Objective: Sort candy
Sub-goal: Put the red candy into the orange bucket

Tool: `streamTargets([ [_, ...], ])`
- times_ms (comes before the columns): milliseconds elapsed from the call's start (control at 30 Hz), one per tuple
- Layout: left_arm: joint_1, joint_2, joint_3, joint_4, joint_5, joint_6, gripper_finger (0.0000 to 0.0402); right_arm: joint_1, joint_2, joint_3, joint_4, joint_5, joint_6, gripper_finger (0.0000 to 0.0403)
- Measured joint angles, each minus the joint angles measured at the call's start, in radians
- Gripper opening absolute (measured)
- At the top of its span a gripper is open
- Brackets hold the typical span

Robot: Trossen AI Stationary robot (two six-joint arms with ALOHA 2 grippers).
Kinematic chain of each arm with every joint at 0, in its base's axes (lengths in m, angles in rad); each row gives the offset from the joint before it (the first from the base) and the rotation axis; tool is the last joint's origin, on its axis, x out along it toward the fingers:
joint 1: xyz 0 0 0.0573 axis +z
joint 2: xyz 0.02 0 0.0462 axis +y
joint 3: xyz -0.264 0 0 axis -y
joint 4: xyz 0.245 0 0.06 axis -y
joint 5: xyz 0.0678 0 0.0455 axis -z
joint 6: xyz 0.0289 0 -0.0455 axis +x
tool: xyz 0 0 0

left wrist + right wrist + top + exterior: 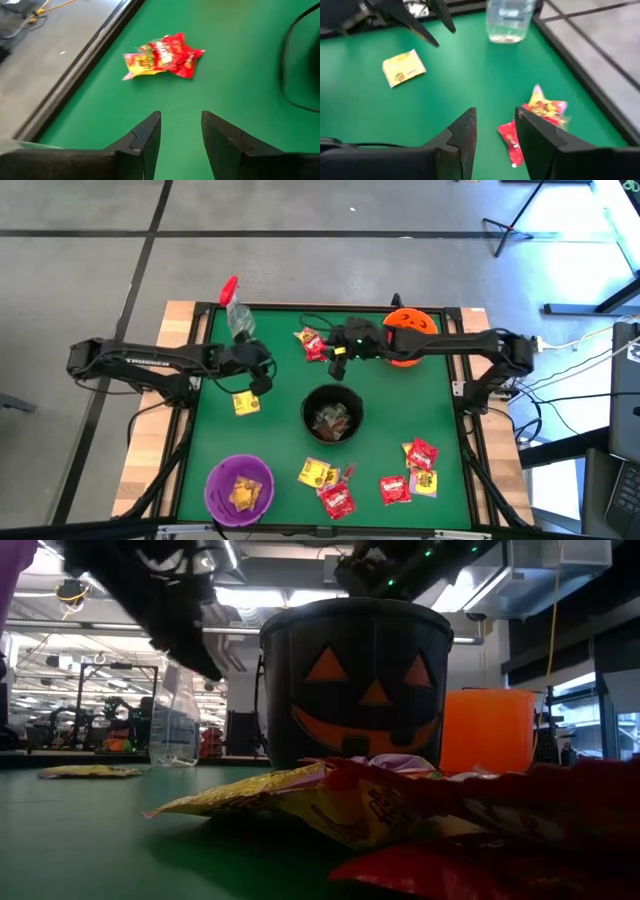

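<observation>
A green table (400, 420) seen from above, its near edge cut off. Two dark arms reach in from either side.

At the centre stands a black pumpkin-face bucket (332, 415) with candy inside; the pieces are too dark to tell apart. From table height it fills the middle of the picture and hides much of what lies behind. An orange bowl (409, 326) sits at the far right, half covered by the right arm. A purple bowl (239, 489) at the near left holds yellow candy.

A clear bottle (238, 314) with a red top stands at the far left edge.

The left gripper (262, 381) hovers over the felt beside one yellow packet (246, 403), fingers apart, holding nothing. The right gripper (338, 362) hovers near a red and yellow pair (313, 343) at the far side, fingers likewise apart and empty.

More candy lies loose: a cluster (328, 485) near the front centre and another group (412, 472) at the near right. From table height these blur into a red and yellow heap.
</observation>
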Motion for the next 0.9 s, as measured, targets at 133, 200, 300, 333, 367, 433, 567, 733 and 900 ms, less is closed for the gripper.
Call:
streamTargets([
  [133,-0.022,-0.114,-0.107,0.082,0.006,-0.055,0.0132,-0.036,0.068,0.04,-0.038,-0.035,-0.002,0.0134],
  [200,-0.033,-0.156,-0.145,0.124,0.005,-0.073,0.0132,-0.054,0.098,0.065,-0.059,-0.046,-0.002,0.0134],
  [300,-0.05,-0.199,-0.189,0.182,0.006,-0.093,0.0132,-0.072,0.136,0.093,-0.083,-0.065,-0.005,0.0134],
  [333,-0.056,-0.204,-0.201,0.212,0.006,-0.097,0.0132,-0.073,0.146,0.101,-0.098,-0.066,-0.005,0.0134],
  [367,-0.062,-0.206,-0.213,0.246,0.005,-0.098,0.0132,-0.078,0.156,0.111,-0.11,-0.066,-0.006,0.0134],
  [433,-0.077,-0.208,-0.238,0.285,0.005,-0.097,0.0131,-0.081,0.175,0.132,-0.133,-0.067,-0.013,0.0134],
  [567,-0.088,-0.207,-0.281,0.35,0.002,-0.102,0.0131,-0.1,0.226,0.151,-0.14,-0.069,-0.027,0.0134],
  [733,-0.092,-0.207,-0.304,0.388,0.002,-0.124,0.0131,-0.144,0.287,0.159,-0.148,-0.124,-0.018,0.0134],
  [900,-0.092,-0.207,-0.304,0.389,0.003,-0.121,0.0131,-0.177,0.336,0.159,-0.141,-0.179,-0.043,0.0157],
])
